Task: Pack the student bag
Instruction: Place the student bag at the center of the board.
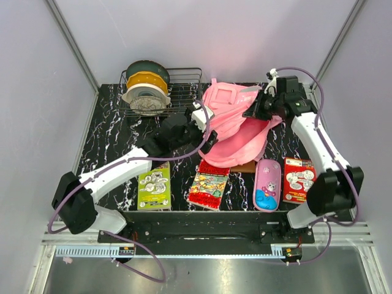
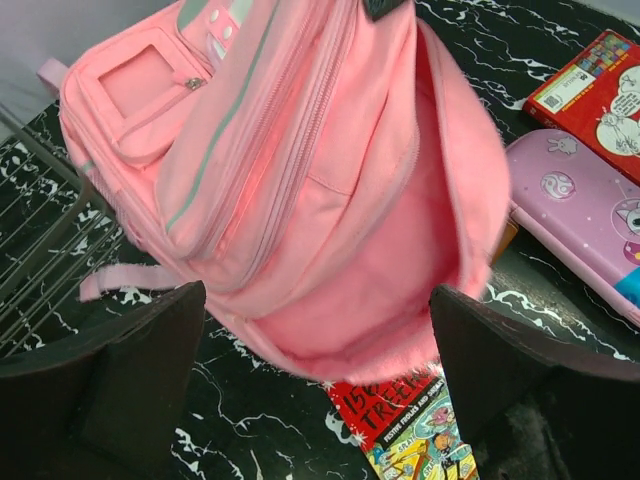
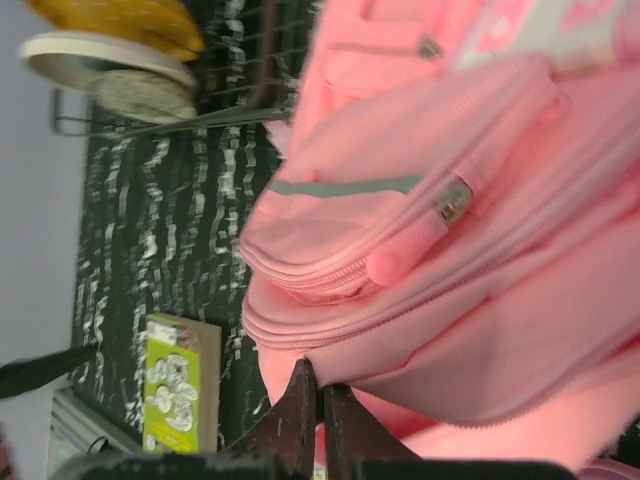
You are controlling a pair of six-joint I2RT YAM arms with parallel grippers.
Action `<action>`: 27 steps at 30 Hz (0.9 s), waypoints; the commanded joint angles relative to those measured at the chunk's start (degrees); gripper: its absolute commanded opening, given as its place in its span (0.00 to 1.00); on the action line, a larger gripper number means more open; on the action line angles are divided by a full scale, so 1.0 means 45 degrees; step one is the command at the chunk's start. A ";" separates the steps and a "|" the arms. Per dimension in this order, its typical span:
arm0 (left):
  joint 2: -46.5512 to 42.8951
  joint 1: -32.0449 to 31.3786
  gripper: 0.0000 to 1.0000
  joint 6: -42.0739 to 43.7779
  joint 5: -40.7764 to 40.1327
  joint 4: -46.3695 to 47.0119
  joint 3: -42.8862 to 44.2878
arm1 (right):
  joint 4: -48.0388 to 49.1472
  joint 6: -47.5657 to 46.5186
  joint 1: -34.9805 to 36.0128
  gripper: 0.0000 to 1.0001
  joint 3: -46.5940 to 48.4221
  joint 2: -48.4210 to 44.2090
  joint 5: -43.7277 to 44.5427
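The student bag (image 1: 231,125), a large soft pink backpack, lies at the back middle of the table with its main opening facing the front. My right gripper (image 1: 258,109) is shut on the edge of the bag's opening and holds it lifted; in the right wrist view the fingertips (image 3: 322,405) pinch the pink fabric under the zip. My left gripper (image 1: 205,133) is open and empty at the bag's left front. In the left wrist view its fingers (image 2: 135,365) stand wide apart in front of the bag's open mouth (image 2: 385,270).
A green book (image 1: 154,187), a red comic book (image 1: 209,184), a pink pencil case (image 1: 267,184) and a red book (image 1: 298,179) lie in a row along the front. A wire rack (image 1: 184,82) with dishes stands at the back left. A brown item (image 1: 245,166) peeks from under the bag.
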 commanded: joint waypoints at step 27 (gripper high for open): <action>0.0340 0.0038 0.99 -0.6287 -0.0285 0.0761 -0.5491 | 0.3607 0.5703 0.1975 0.79 -1.1062 -0.6659 -0.0956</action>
